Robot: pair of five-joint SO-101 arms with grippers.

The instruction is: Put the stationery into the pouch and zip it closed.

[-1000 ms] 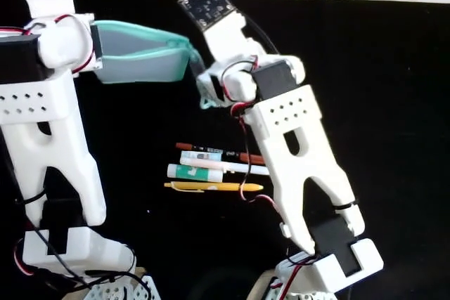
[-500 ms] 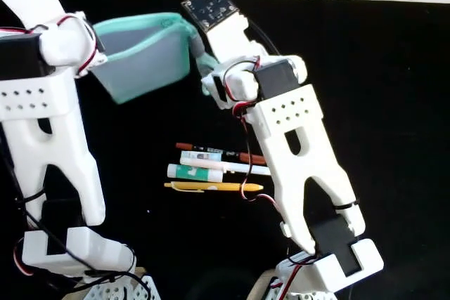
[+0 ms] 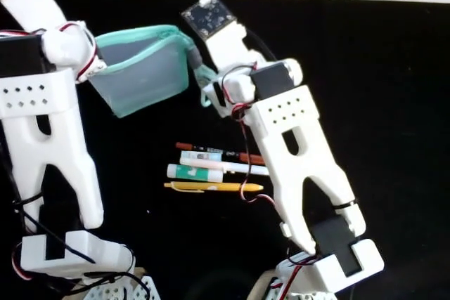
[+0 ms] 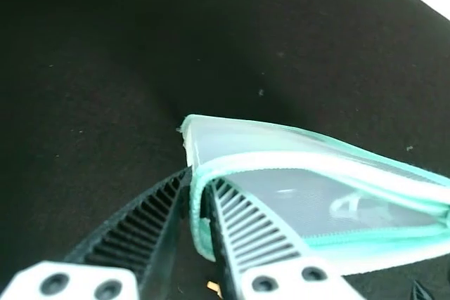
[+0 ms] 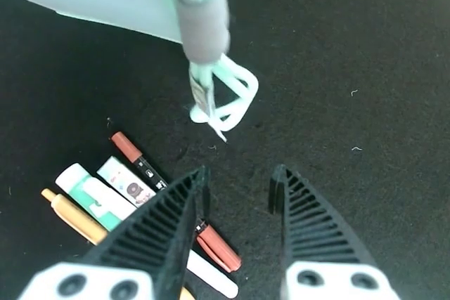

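left gripper (image 4: 197, 189) clenched on the pouch (image 4: 316, 191) corner, holding it clear of the table (image 3: 394, 103) (likely so the mouth hangs reachable). right gripper (image 5: 239, 180) spread and empty near the zip pull (image 5: 218, 100); pens (image 3: 211, 168) lie loose on the table, not yet packed.

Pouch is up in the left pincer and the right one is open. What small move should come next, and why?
Probably lower the right pincer toward the brown marker lying ahead of it. Its jaws are open and empty, the stationery lies on the table, and the left pincer holds the pouch by one end.
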